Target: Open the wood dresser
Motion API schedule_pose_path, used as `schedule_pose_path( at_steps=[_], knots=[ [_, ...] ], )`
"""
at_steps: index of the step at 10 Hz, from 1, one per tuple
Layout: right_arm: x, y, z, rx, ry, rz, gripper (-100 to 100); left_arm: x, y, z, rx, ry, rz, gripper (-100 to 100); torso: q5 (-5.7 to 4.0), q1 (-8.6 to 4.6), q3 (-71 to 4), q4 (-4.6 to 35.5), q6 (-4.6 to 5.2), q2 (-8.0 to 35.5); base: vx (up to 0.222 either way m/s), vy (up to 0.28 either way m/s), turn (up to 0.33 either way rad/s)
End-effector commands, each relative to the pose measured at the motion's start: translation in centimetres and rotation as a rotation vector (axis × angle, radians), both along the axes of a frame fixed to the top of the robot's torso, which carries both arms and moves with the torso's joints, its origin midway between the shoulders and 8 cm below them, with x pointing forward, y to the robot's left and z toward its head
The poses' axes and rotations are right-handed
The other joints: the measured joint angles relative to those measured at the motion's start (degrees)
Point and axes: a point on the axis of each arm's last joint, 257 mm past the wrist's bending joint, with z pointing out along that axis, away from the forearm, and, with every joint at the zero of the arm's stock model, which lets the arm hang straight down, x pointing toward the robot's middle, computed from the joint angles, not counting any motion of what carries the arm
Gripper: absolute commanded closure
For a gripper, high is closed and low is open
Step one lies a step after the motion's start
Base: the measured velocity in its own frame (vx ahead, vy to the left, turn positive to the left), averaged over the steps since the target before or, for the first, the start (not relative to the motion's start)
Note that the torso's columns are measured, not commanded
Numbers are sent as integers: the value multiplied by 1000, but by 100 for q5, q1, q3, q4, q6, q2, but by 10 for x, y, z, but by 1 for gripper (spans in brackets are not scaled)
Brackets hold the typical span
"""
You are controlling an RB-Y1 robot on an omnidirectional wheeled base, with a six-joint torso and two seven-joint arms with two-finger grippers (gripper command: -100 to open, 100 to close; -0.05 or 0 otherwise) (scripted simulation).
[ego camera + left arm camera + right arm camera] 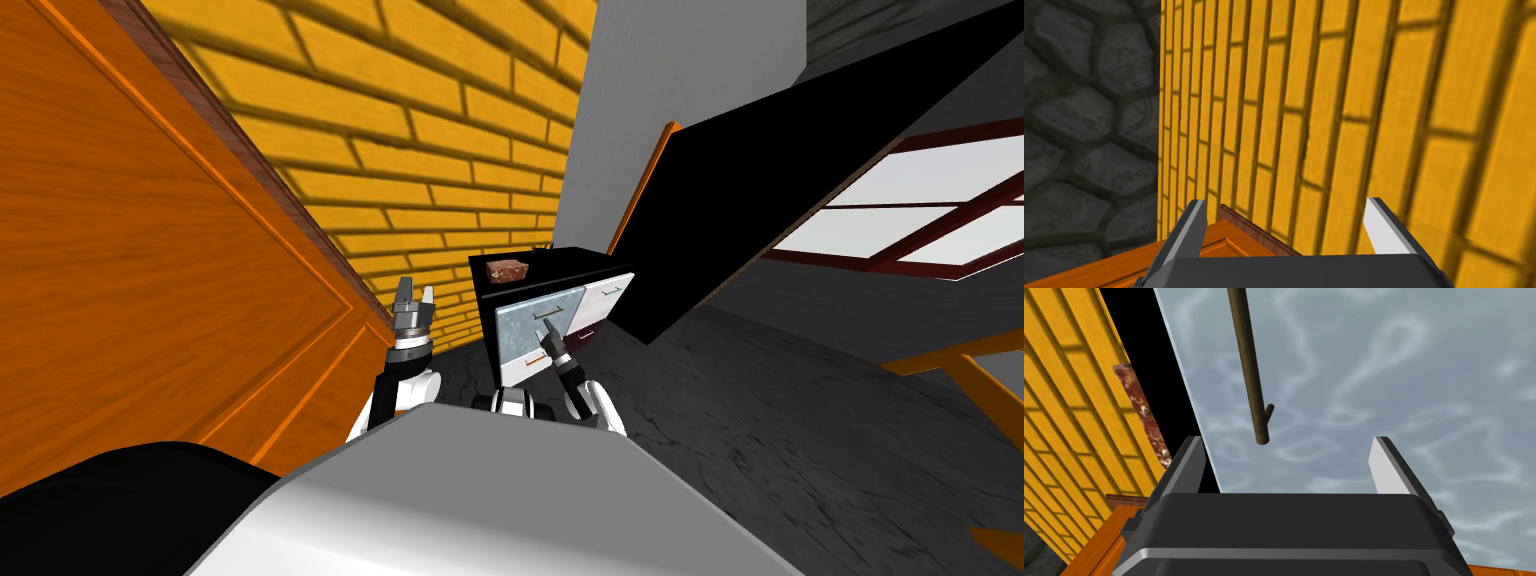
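Note:
The dresser point(575, 264) has a black top, a blue-grey marbled drawer front point(522, 330) and white fronts point(605, 300) beside it. A thin brown bar handle point(548, 314) runs across the marbled front. My right gripper point(548, 336) is just below that handle. In the right wrist view the handle point(1247, 363) points toward the gap of my open right gripper point(1286, 463) and ends just short of the fingers, touching neither. My left gripper point(413, 300) is raised to the left of the dresser, open point(1286, 225) and holding nothing.
A reddish-brown block point(506, 269) lies on the dresser top. An orange wooden door point(150, 260) stands close on my left, against a yellow brick wall point(430, 150). A black area point(720, 220) lies behind the dresser. At right are a window point(920, 210) and an orange frame point(960, 370).

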Motion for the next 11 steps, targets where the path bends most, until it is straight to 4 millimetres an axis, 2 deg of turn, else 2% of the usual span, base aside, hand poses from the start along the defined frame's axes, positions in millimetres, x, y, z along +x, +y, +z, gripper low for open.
schedule_pose_path(
  at_steps=[1,6,7,9,10,11],
  knots=[
    [2,14,4,20,-13,-13,-100,0,0,0,0,0,0,0,-1,-2,0,0,0,0,-2,14,-6],
    [13,9,11,13,-13,-34,-100,0,0,0,0,0,0,0,0,0,-2,-1,1,-3,13,7,59],
    [5,10,7,14,-11,-20,100,0,0,0,0,0,0,0,-1,-3,2,0,2,3,-13,-4,-121],
    [5,10,6,15,-10,-20,100,0,0,0,0,0,0,0,-2,-5,6,3,0,9,-14,-5,-74],
    [3,1,-1,-31,-8,-9,-100,0,0,0,0,0,0,0,0,0,1,1,-2,1,0,0,0],
    [2,-5,-4,-59,-7,-3,-100,0,0,0,0,0,0,0,0,-1,-2,-1,0,-3,0,0,0]
  ],
)
